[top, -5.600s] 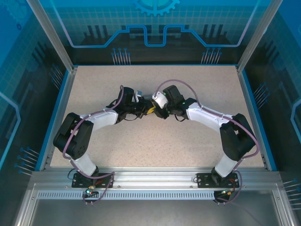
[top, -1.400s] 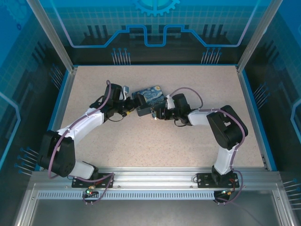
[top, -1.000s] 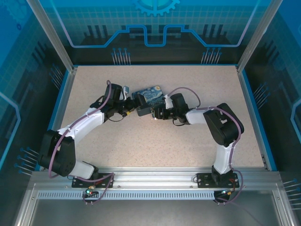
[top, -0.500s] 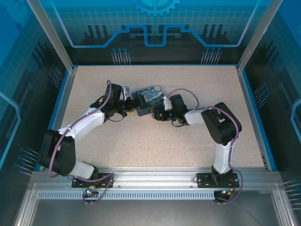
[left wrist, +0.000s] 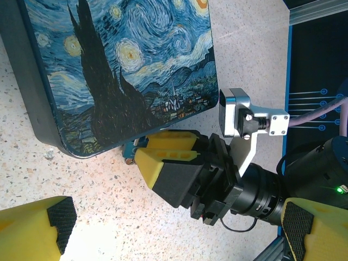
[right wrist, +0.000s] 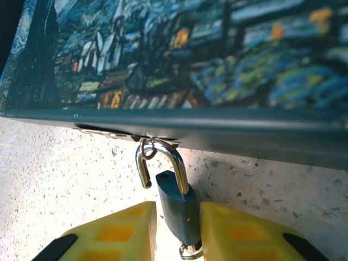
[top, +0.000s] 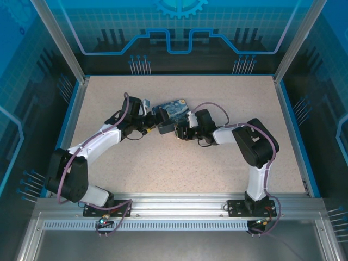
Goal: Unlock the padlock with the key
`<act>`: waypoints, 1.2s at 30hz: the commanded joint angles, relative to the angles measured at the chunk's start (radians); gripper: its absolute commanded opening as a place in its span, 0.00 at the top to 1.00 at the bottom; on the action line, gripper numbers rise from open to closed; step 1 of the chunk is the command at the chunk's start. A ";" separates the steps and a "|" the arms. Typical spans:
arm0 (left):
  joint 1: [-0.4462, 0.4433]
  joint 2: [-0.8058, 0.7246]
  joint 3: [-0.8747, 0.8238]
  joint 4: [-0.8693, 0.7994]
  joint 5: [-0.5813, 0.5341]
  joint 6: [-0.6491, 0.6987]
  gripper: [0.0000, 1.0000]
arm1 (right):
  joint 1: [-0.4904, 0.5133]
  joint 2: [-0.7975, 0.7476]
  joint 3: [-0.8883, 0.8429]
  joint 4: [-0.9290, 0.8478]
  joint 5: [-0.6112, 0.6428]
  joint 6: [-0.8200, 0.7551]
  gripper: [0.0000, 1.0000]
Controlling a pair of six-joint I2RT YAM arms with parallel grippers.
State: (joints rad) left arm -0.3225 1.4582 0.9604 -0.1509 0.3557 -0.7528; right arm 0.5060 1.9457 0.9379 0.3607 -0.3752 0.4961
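While left gripper (left wrist: 179, 225) is now wide open left of tin (left wrist: 136, 60), right gripper (right wrist: 178, 216) has edged left and narrowed, pads (right wrist: 122, 231) touching both sides of padlock (right wrist: 175, 200), hooked by shackle (right wrist: 142, 163) to tin's near-side hasp (right wrist: 117, 132)

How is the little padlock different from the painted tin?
Size: the padlock is tiny, the tin far bigger. Look: the padlock is plain dark teal with a shiny shackle; the tin's lid bears a blue-and-yellow starry-night painting. Pose: the padlock sticks out from the tin's side between the yellow fingers of the right claw; the tin lies flat on the table. Shared: both bluish, linked at the tin's clasp.
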 commanded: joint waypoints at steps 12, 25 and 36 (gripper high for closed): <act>0.005 0.015 0.011 0.024 0.026 0.000 0.01 | 0.028 0.041 0.016 0.003 0.021 -0.009 0.68; 0.007 0.020 0.023 0.007 -0.002 0.013 0.01 | 0.026 0.029 0.014 -0.006 0.027 0.001 0.86; 0.007 0.035 0.101 -0.189 -0.242 0.134 0.01 | 0.026 -0.013 0.038 -0.106 0.053 0.076 0.92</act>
State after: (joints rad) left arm -0.3225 1.4746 1.0134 -0.2443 0.2276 -0.6937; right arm 0.5194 1.9564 0.9550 0.3363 -0.3447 0.5236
